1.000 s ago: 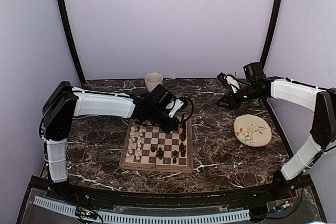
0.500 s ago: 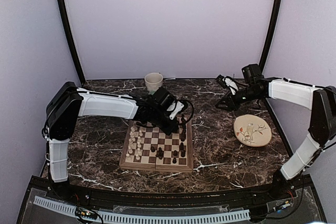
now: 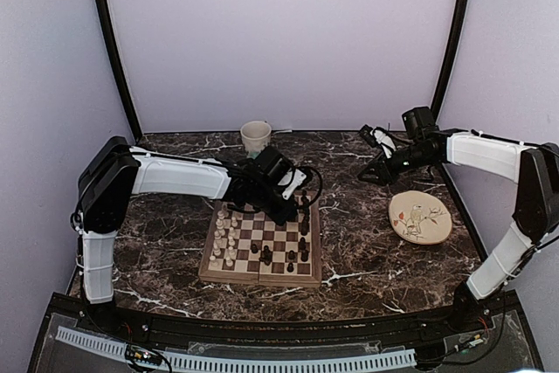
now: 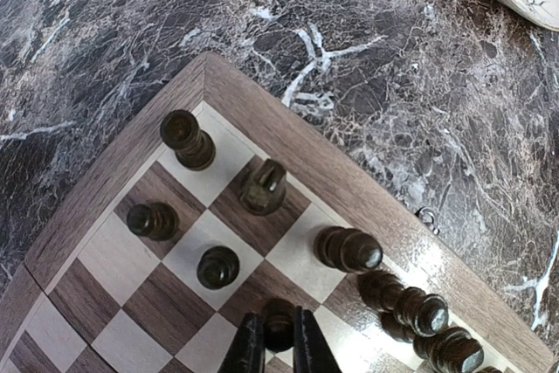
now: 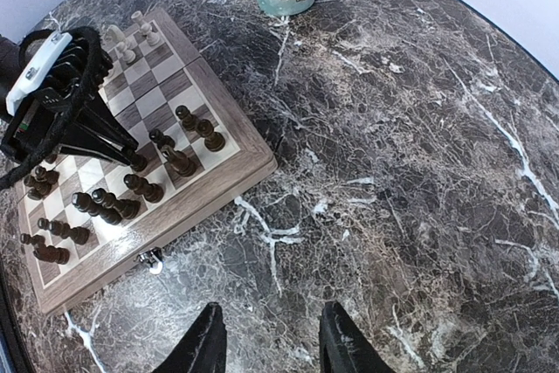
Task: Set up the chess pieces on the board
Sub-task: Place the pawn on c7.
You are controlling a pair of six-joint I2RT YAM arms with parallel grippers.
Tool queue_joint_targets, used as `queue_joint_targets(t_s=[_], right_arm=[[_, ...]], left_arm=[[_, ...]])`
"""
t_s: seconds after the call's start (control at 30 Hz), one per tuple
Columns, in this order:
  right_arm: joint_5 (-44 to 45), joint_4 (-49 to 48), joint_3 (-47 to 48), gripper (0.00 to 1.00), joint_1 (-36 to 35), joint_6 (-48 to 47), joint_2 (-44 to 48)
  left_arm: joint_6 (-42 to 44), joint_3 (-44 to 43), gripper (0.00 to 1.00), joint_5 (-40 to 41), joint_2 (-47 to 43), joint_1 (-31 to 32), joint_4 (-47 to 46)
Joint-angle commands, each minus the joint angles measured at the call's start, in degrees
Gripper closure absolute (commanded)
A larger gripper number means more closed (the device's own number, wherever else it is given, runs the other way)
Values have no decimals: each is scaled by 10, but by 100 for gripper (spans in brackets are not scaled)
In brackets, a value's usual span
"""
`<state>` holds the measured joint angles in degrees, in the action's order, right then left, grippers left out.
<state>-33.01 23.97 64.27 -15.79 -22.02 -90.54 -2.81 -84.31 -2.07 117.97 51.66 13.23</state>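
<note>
Left side of the board (image 3: pixel 258 278): white pieces (image 3: pixel 227 238) stand in two columns along that edge, looks finished.
Cup (image 3: pixel 255 135) is behind the board, off its far edge, out of the way.
Mid-board, toward the near edge: a few stray dark pieces (image 3: pixel 266 256), not home yet by my read.

Left pincer (image 4: pixel 278 340) is over the board's far right corner, pressed together on one small dark piece (image 4: pixel 278 312).
- The piece is straight under the wrist, between the fingers, long axis upright.
- Can't tell whether its base touches the square or hangs just above it.
- It lines up with the second row in from the right edge. My guess is a pawn going to its slot.

Tight spot around it:
- Another pawn (image 4: pixel 217 266) is just beside it in the same row.
- A taller piece (image 4: pixel 348 249) is on the edge row, near the other finger.
- More dark pieces run along that edge row (image 4: pixel 410 303).

So the coming move looks like straight down, small release, straight up. Opening wide or drifting sideways risks tipping a neighbour.

Right of the board is bare counter (image 3: pixel 367 251).
Right pincer (image 5: pixel 272 338) hangs above it, fingers spread, nothing between them, well apart from the board. The left arm is clearly the nearer one for this corner.
Plate (image 3: pixel 420 217) is furthest right, near the right arm, and blocks nothing.
</note>
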Motion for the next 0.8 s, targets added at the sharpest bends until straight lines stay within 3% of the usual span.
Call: queue_joint_targets(t_s=[0.0,0.2,0.5,0.77], right_arm=[[-12,-5,13,63,2,-3,-4],[-15,-4,13,63,2,-3,-4],[-16,-2,14,63,2,-3,-4],[-14,-1,13,63,2,-4,-3]], left_arm=[[-9,-13,94,6,6,2,-3],[-11,-13,92,5,8,2,-3],[-17,-31,76,5,2,4,31],[-47,-25,70,2,-69,11,100]])
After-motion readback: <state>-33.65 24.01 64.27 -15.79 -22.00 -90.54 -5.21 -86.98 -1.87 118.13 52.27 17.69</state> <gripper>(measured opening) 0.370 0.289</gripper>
